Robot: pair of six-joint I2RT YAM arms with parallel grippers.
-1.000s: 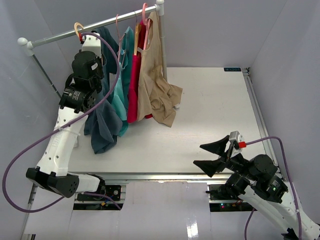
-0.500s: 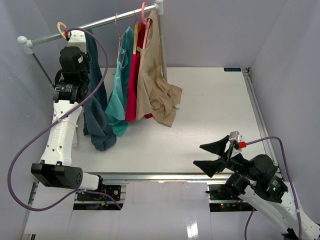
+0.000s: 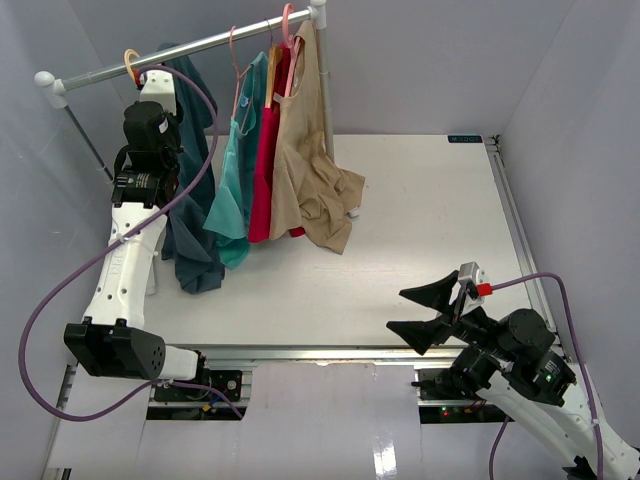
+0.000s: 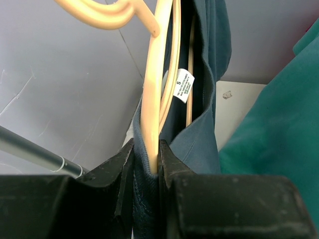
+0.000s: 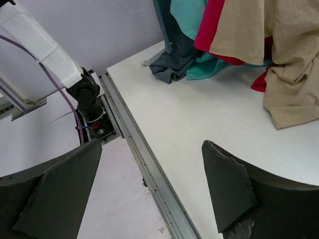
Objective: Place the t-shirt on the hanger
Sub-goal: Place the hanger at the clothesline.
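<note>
Pinching the hanger (image 4: 152, 99) through the t-shirt (image 4: 204, 59) collar, my left fingers (image 4: 107, 172) were clamped up by the rail (image 3: 200, 47) — shirt hem bunched on the worktop (image 5: 199, 114); my right fingers (image 5: 227, 189) gaped wide.

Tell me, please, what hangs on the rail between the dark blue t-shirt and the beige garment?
A turquoise-teal garment and then a red garment hang between the t-shirt and the beige garment; the top external view shows this.
</note>
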